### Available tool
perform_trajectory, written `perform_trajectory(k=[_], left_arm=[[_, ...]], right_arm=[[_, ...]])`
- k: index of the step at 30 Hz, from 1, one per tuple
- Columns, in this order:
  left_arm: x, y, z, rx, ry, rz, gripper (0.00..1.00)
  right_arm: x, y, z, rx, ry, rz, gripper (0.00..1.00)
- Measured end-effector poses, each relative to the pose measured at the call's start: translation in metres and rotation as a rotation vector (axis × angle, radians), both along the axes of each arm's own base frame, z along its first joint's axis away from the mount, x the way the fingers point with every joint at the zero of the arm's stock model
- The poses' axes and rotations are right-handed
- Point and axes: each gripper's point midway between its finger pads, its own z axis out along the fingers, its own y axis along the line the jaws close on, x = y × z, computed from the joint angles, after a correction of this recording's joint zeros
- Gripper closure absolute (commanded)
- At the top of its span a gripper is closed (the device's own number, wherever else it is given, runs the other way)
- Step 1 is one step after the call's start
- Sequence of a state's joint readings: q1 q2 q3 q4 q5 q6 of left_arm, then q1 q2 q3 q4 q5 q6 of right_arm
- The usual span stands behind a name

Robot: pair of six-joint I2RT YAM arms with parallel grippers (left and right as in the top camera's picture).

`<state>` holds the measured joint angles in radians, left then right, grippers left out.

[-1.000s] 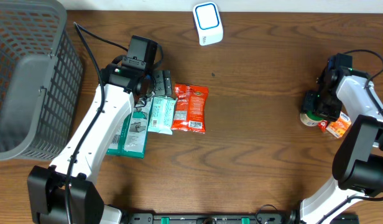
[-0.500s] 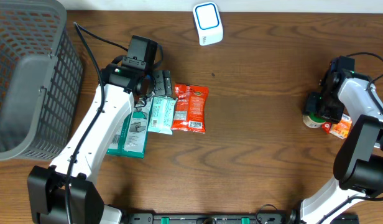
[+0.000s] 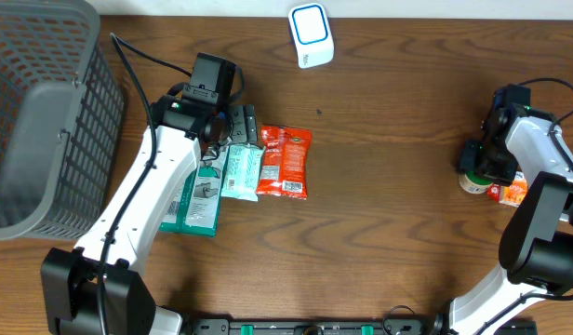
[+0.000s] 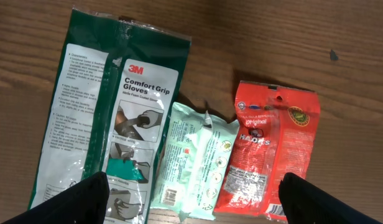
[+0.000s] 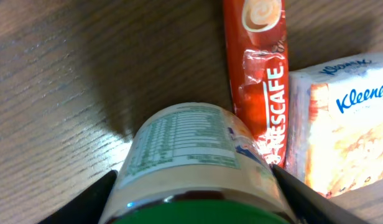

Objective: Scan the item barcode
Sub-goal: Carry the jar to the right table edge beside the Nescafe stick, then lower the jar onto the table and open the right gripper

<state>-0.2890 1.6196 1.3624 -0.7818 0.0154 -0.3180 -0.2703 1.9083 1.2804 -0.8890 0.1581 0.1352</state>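
While your L gripper (image 4: 194, 200) hangs wide apart over the packets (image 4: 193, 163), your R gripper (image 5: 194, 182) is clamped on the jar (image 5: 190, 142). Jar's at right edge, overhead view.

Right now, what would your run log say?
left gripper: open above pale green packet | right gripper: shut on jar | scanner: untouched

My overhead camera looks straight down on the whole tabletop (image 3: 379, 205), with the far edge at the top of its frame and the arm bases at the near edge. The left wrist camera faces down from close above the gloves pack (image 4: 110, 112), left of centre; overhead shares it, smaller. The right wrist camera sits tight against the jar (image 5: 191, 149) by the right edge, which overhead shows too.
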Motion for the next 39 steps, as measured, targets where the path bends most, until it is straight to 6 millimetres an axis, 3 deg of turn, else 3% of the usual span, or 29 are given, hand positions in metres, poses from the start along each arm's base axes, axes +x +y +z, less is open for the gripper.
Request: perform_trajectory(k=[2,10,14,19,23,26,28,35,37,39], left_arm=[[0.000,0.000,0.000,0.000,0.000,0.000,0.12],[0.000,0.000,0.000,0.000,0.000,0.000,0.12],[0.000,0.000,0.000,0.000,0.000,0.000,0.12],[0.000,0.000,0.000,0.000,0.000,0.000,0.12],[0.000,0.000,0.000,0.000,0.000,0.000,0.12],[0.000,0.000,0.000,0.000,0.000,0.000,0.12],[0.000,0.000,0.000,0.000,0.000,0.000,0.12],[0.000,0.000,0.000,0.000,0.000,0.000,0.12],[0.000,0.000,0.000,0.000,0.000,0.000,0.12],[0.000,0.000,0.000,0.000,0.000,0.000,0.12]], right_arm=[[0.000,-0.001,0.000,-0.004,0.001,-0.001,0.01],[-0.001,-0.002,0.000,-0.009,0.006,-0.004,0.01],[-0.011,0.003,0.003,0.016,0.050,-0.006,0.01],[-0.005,0.008,0.036,0.026,-0.026,-0.010,0.01],[0.005,0.013,0.095,0.002,-0.203,0.008,0.01],[0.013,0.029,0.124,0.025,-0.306,0.053,0.01],[0.020,0.049,0.131,0.070,-0.340,0.128,0.01],[0.032,0.115,0.112,0.194,-0.314,0.419,0.02],[0.032,0.124,0.103,0.209,-0.288,0.462,0.18],[0.033,0.127,0.091,0.221,-0.256,0.497,0.42]])
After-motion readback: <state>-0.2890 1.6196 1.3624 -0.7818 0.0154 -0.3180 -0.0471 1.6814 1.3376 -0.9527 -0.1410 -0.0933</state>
